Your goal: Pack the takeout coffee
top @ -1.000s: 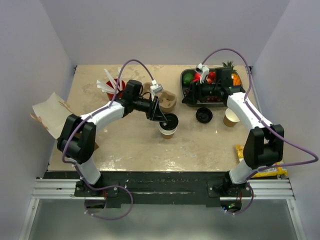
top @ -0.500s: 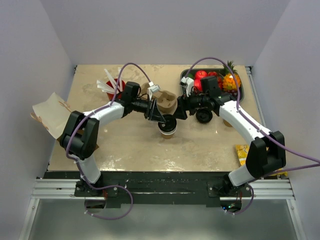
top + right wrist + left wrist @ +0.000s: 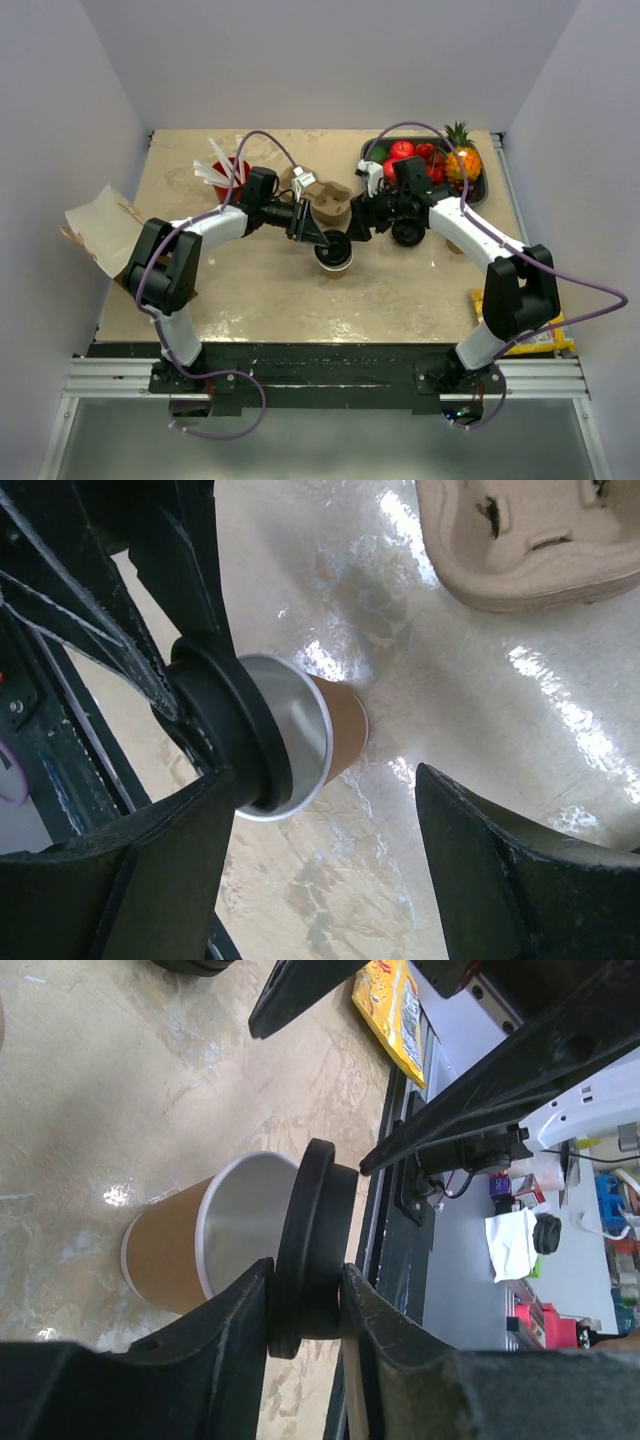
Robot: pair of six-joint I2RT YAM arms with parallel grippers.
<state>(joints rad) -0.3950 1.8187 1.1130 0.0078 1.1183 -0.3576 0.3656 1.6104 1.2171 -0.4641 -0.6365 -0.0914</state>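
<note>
- Your right jaws [image 3: 358, 228] have swung away from the fruit tray [image 3: 482, 188] over the last second and now sit at the takeout coffee [image 3: 333, 252] in the middle of the counter [image 3: 260, 290]
- That puts both arms on the one cup, so I judge you are steadying it in order to cap it, and packing into the pulp carrier [image 3: 332, 202] just behind it comes after
- Your left jaws [image 3: 305, 1280] have hardly shifted; they are pinched narrow on the rim of the lid [image 3: 315, 1250]
- The lid is not seated: in the left wrist view it stands tilted at the cup's mouth, and you can see the bare inside wall of the cup
- Your right jaws [image 3: 320, 780] stand wide and hold nothing; the cup lies between them, nearer the jaw on the lid's side, with clear counter before the other
- The cup stands on the counter, between the two wrists
</note>
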